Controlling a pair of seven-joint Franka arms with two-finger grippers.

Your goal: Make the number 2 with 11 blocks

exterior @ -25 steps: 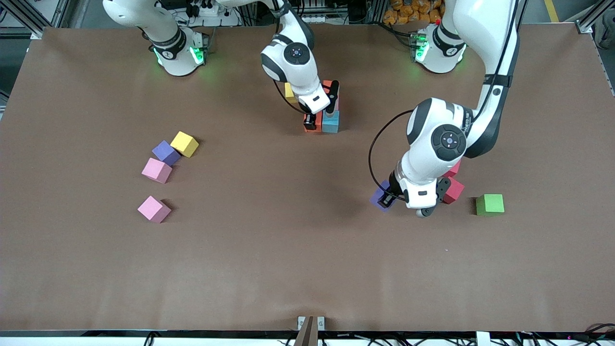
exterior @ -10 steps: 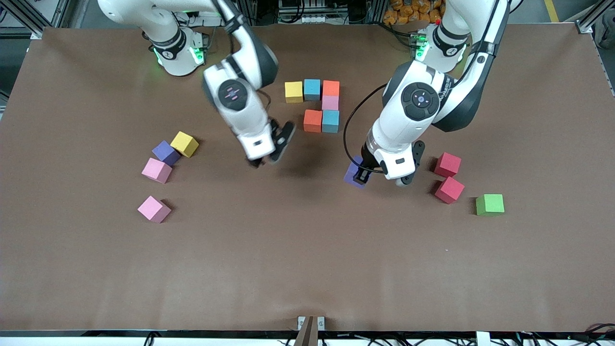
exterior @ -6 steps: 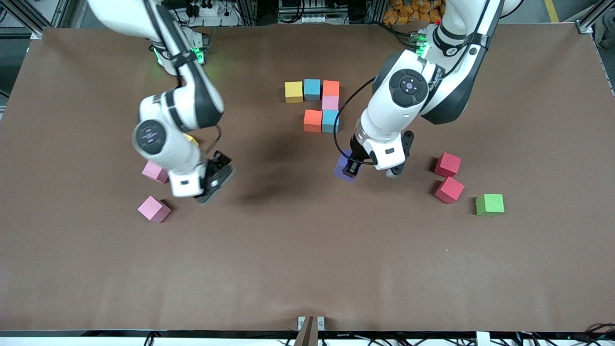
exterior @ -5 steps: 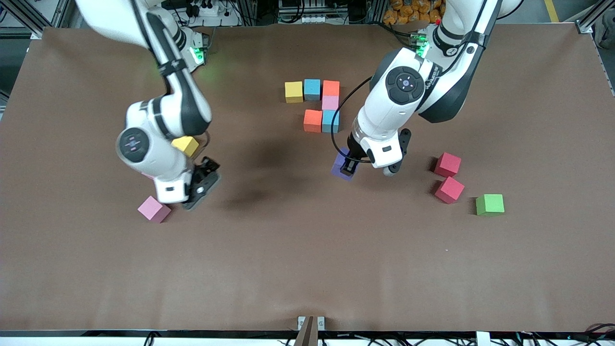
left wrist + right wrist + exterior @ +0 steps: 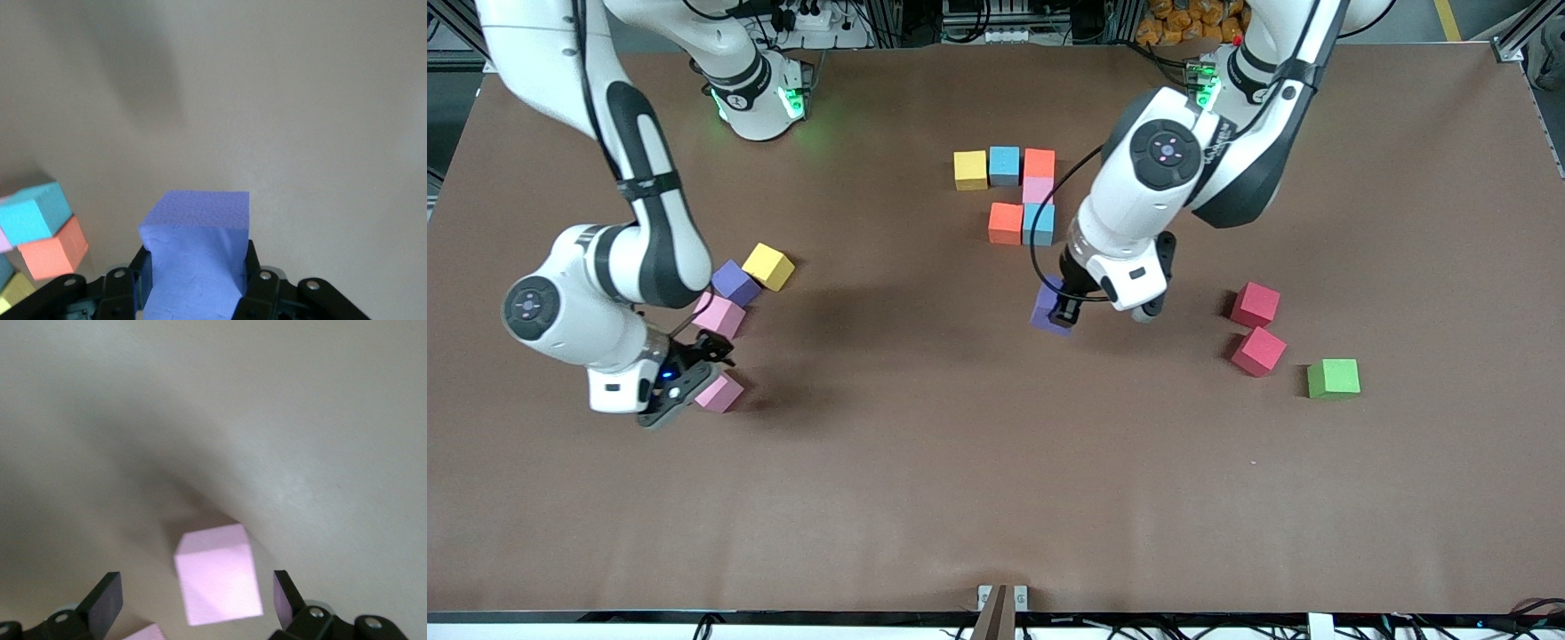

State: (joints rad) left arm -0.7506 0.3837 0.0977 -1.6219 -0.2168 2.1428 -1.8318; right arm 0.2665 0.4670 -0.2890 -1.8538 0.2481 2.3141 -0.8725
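1. Blocks lie in three groups on my brown desk point(image 5: 925, 498); no container of any sort holds them.
2. Toward the desk edge where my bases stand, at mid-length, sit six cubes touching one another: a yellow cube point(image 5: 970, 170), a light blue cube point(image 5: 1004, 165) and an orange cube point(image 5: 1040, 164) in a row, a pink cube point(image 5: 1038, 190) just under the orange one, then a second orange cube point(image 5: 1006, 223) and a second light blue cube point(image 5: 1039, 224) side by side.
3. My left claw point(image 5: 1060, 313) is clamped on the purple cube point(image 5: 1047, 306), held over bare desk a little nearer the front camera than that group. In the left wrist view the purple cube point(image 5: 195, 257) fills the gap between both fingers.
4. My right claw point(image 5: 679, 380) hangs with its fingers apart over a lone pink cube point(image 5: 719, 392) toward the right arm's end of the desk; the right wrist view shows that pink cube point(image 5: 217, 573) between the spread fingers, untouched.
5. Close by, farther from the front camera, another pink cube point(image 5: 719, 315), another purple cube point(image 5: 736, 282) and another yellow cube point(image 5: 768, 266) touch in a slanting line.
6. Toward the left arm's end rest two red cubes point(image 5: 1256, 304) near each other, with a green cube point(image 5: 1333, 378) beside them.
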